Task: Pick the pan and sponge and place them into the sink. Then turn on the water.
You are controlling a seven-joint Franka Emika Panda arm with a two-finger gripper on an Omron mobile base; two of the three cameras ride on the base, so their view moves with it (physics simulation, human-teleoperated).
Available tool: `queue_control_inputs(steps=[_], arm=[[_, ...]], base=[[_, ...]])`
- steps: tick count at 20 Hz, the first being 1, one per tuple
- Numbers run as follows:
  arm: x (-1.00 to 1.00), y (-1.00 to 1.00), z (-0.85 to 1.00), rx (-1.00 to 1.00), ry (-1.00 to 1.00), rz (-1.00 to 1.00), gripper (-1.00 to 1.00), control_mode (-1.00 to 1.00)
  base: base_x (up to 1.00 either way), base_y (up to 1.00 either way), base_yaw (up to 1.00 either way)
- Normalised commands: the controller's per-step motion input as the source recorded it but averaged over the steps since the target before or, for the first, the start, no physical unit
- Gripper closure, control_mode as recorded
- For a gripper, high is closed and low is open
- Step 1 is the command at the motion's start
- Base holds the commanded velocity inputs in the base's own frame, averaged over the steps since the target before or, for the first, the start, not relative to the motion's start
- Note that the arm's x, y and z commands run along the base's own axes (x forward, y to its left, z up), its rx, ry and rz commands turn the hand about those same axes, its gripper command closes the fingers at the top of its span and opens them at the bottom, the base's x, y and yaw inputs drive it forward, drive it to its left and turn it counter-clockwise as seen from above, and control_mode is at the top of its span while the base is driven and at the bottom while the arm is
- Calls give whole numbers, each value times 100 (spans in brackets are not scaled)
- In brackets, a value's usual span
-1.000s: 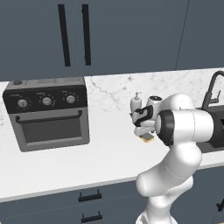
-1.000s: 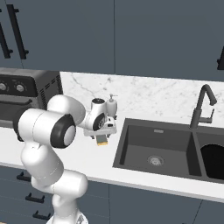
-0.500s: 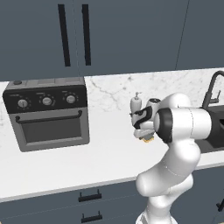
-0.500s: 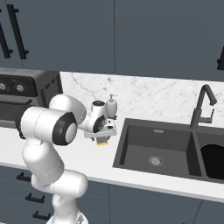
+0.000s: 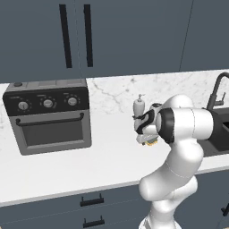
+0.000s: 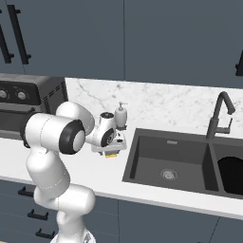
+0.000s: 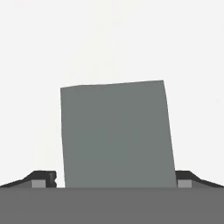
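With jaws spread wide astride the grey-topped, yellow-based rectangular sponge (image 7: pixel 116 133), the two-finger gripper (image 7: pixel 116 180) risks nudging it sideways if closing off-centre.

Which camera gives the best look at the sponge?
The hand view: the sponge fills its middle, grey top face partly visible between the open pincer tips. In the left base view only a yellow sliver peeks under the wrist; the right base view shows a similar scrap.

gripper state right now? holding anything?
Gripper: open, jaws either side of the sponge on the counter, not closed on it.
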Motion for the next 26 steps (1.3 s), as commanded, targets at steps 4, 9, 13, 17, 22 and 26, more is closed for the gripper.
queue_control_inputs(steps=[4,9,13,17,22,26], arm=[[0,0,-14,0,0,0,100,-100],[0,0,-1,0,0,0,100,-100],[-1,0,28,0,2,-3,100,-100],[-8,0,66,0,2,-6,100,-100],[-51,1,85,0,1,-5,100,-100],[-81,27,26,0,3,-8,100,-100]], base=[[0,0,0],[0,0,0],[0,0,0],[0,0,0],[0,0,0],[0,0,0]])
